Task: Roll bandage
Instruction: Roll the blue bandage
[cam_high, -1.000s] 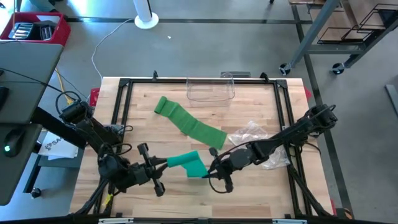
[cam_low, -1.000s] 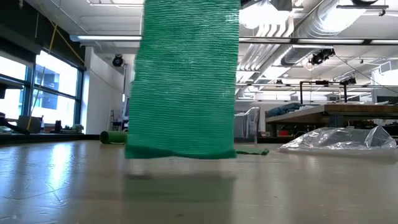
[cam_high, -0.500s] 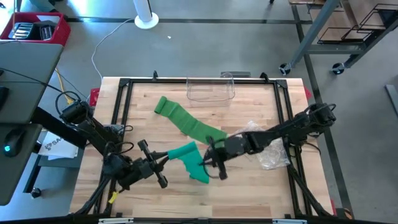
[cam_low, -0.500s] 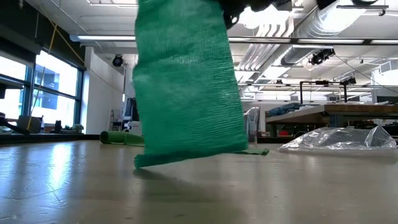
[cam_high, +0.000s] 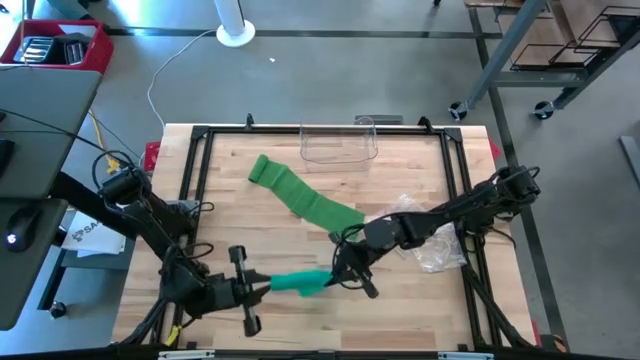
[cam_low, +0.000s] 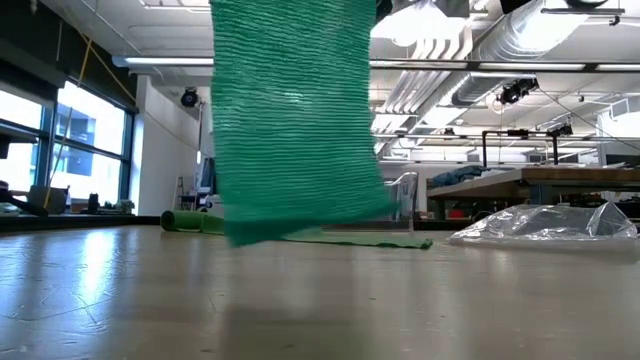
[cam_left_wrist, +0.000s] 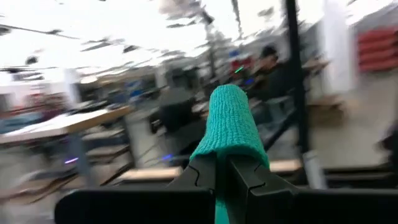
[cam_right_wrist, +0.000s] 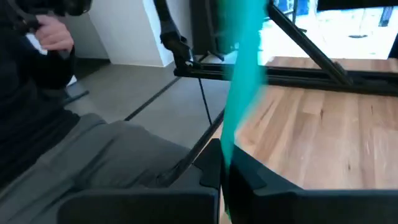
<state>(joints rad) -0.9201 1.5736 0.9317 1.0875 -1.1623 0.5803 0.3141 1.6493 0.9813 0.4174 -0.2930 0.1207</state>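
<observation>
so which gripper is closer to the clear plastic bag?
Right. The right gripper sits just beside the plastic bag, toward the table's middle, shut on the teal bandage. The left gripper holds the bandage's other end, farther away.

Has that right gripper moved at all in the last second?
Yes. In the high view the right gripper, shut on the teal bandage, now sits at a different angle than a second ago, with the bandage stretched toward the left gripper.

Green bandage (cam_high: 302, 283) lying on table, far end (cam_high: 268, 172) rolled.
</observation>
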